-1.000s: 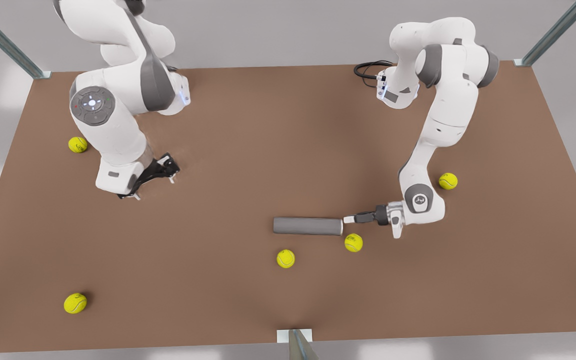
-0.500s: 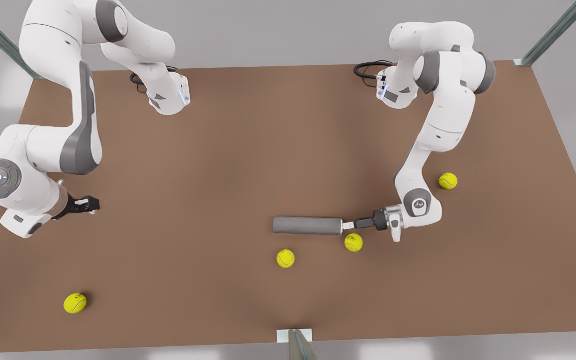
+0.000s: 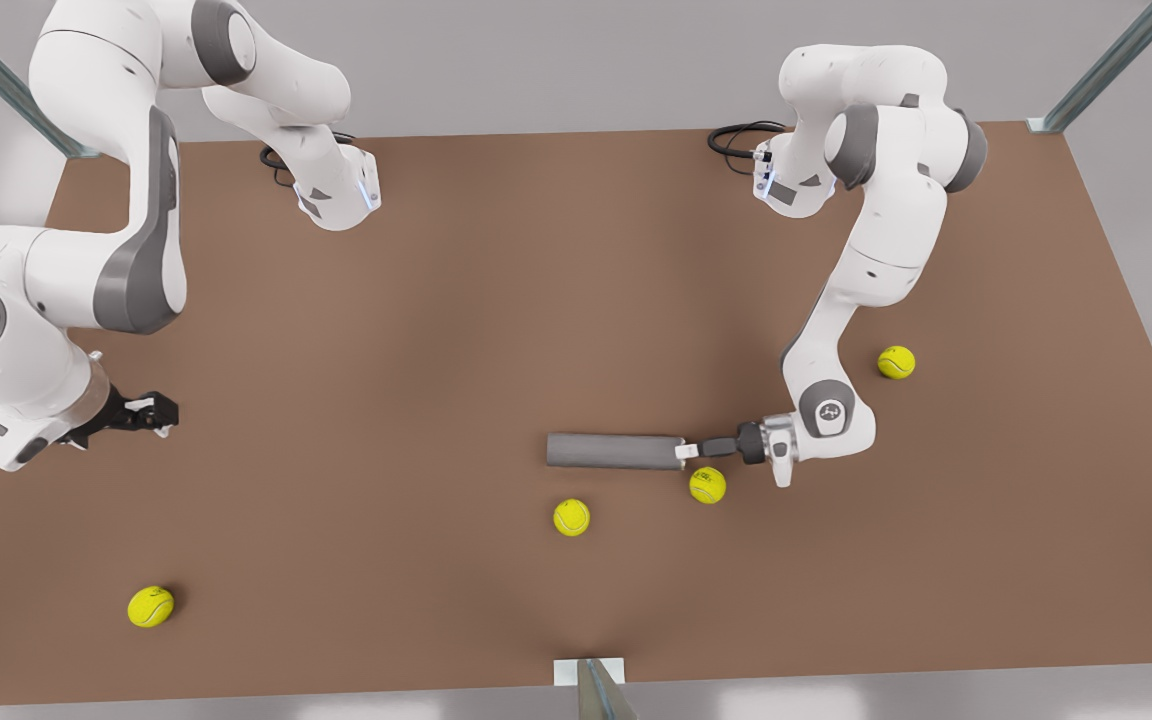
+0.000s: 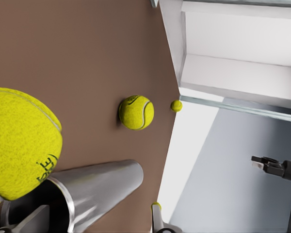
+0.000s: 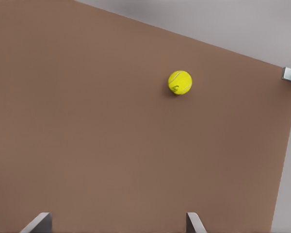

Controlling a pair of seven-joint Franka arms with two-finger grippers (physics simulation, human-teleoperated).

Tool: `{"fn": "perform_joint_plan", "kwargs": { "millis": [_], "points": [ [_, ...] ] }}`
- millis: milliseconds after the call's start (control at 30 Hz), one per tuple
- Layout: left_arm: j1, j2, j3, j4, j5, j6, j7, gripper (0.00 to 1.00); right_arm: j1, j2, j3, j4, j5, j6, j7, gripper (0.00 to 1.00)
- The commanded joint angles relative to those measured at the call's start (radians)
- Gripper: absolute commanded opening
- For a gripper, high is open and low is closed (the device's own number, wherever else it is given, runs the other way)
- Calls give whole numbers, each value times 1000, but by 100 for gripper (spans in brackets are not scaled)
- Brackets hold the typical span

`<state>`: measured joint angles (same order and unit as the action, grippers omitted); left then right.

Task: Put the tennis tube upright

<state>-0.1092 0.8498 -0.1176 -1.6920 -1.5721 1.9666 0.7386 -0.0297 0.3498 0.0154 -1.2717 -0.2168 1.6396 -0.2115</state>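
Tube-righting work on the brown table point(image 3: 536, 300) in the front view: the grey tennis tube point(image 3: 614, 451) lies flat at lower centre, its long axis running left to right across the frame. The left gripper point(image 3: 684, 452) reaches in level from the right and meets the tube's right end, so the tube stretches straight away from the jaws along the line of approach. A tennis ball point(image 3: 707, 485) sits just below that end, another ball point(image 3: 571, 517) lower left of it. The right gripper point(image 3: 158, 412) waits at the far left edge, well apart from the tube; the left arm is plainly the nearer.

In the left wrist view the tennis tube point(image 4: 97, 187) fills the lower left, its lighter rim and mouth turned towards the camera. The left gripper point(image 4: 94, 216) stands spread, one finger point(image 4: 156, 213) outside the wall and the other seemingly at the mouth; whether either touches cannot be told. The nearest tennis ball point(image 4: 19, 141) looms at the left edge.

In the right wrist view the right gripper point(image 5: 117, 223) hangs released over bare table, its fingers point(image 5: 39, 221) wide apart, a lone ball point(image 5: 180, 82) in the upper right.
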Motion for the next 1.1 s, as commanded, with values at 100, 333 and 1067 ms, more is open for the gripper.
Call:
{"fn": "perform_joint_plan", "kwargs": {
  "millis": [100,333,1067],
  "points": [
    [-1,3,-5,0,6,0,7,100,-12,0,-2,0,4,0,0,100],
    [-3,9,-33,0,21,5,5,100,2,0,0,0,8,0,6,100],
    [-4,20,-43,0,60,-14,61,53,295,-2,24,-20,71,-192,9,100]
  ]
}}
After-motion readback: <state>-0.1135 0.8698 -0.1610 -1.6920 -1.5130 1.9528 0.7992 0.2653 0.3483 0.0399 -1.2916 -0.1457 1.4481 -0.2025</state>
